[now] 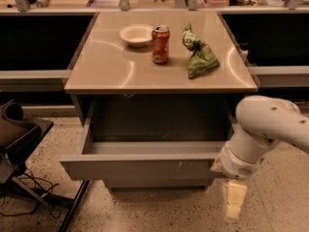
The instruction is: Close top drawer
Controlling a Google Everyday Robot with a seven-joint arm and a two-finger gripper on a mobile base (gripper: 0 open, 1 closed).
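The top drawer (145, 169) stands pulled far out under the beige counter (106, 66). Its flat grey front has small white scratches right of centre, and its inside looks bare. My white arm (263, 129) reaches in from the right and covers the right end of the drawer front. The pale yellow gripper (234, 199) hangs pointing down at the floor, just below and in front of the drawer's right front corner. Whether it touches the drawer front cannot be made out.
On the counter sit a white bowl (136, 35), a red soda can (160, 44) and a green chip bag (199, 54). A lower drawer (154, 183) shows under the open one. A dark chair base with cables (24, 149) stands at the left on the speckled floor.
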